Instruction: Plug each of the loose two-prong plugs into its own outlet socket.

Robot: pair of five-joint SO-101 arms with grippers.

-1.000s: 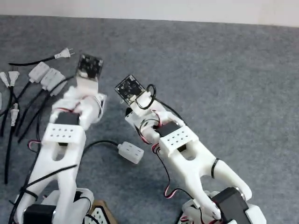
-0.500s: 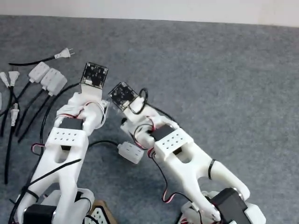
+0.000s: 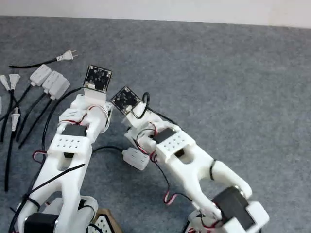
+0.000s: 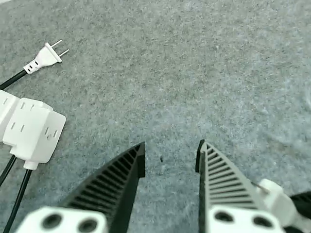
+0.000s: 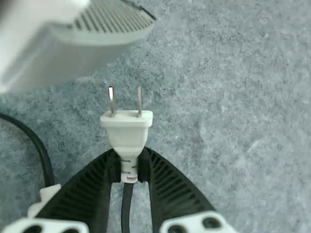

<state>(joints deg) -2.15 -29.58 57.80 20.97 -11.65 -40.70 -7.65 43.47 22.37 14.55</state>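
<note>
The right gripper [image 5: 129, 160] clamps a white plug [image 5: 126, 127] by its neck, prongs at twelve o'clock; from the plug a black cord [image 5: 43, 153] lies at nine, a blurred white part [image 5: 53, 48], perhaps the other arm, at eleven

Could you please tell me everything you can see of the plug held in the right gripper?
The plug is white and plastic-looking, with a flat-faced body that narrows into a ribbed neck. Two bare metal prongs stand parallel from its face, pointing away from the right gripper. A black cord runs back from the neck between the fingers. The gripper is shut on the neck and holds the plug, seemingly clear of the grey carpet; nothing else appears to touch it.
</note>
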